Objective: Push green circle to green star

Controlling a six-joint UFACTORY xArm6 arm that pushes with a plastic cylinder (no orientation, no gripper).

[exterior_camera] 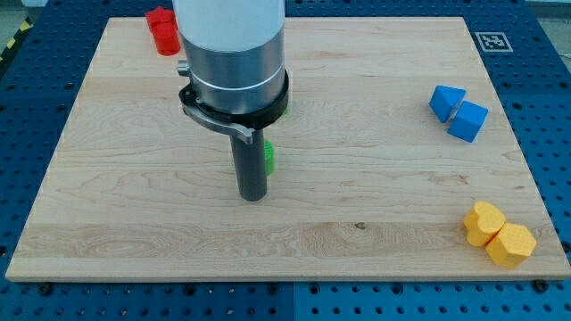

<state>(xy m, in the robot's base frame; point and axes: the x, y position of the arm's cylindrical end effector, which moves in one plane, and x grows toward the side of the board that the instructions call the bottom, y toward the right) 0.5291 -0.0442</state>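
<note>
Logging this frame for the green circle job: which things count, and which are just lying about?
Job:
my tip
green block, mostly hidden behind the rod, shape unclear

Lying about:
two red blocks
two blue blocks
two yellow blocks

A robot arm [230, 36] with a wide, smooth white cylinder for its upper body. Below the white part sits a brushed silver metal band, then a thin black ring. Under the ring, a grey metal bracket curves around a straight, dark grey rod. The rod ends in my tip [253, 197], blunt and round.
</note>
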